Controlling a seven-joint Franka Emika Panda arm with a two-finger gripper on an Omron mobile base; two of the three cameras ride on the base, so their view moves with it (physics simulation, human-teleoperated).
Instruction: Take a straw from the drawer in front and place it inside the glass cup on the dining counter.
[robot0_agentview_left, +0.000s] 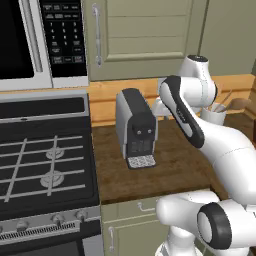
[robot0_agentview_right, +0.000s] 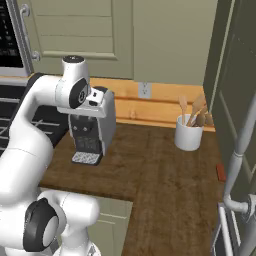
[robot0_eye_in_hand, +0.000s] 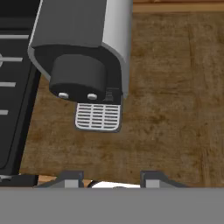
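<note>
Two dark fingertips of the gripper (robot0_eye_in_hand: 111, 178) stand apart at the bottom of the hand view with nothing between them, so it is released and empty, looking down on the coffee machine (robot0_eye_in_hand: 83, 57) and the brown wood surface (robot0_eye_in_hand: 175, 109). The drawer (robot0_agentview_left: 131, 207), as far as the well-lit left base view lets me judge, is the shut sage-green front under the surface edge at about 6 o'clock from the coffee machine, below and nearer the base than the raised hand. The straw presumably lies inside it, so its long axis cannot be told, and the coming move would be down and back toward that front.
</note>
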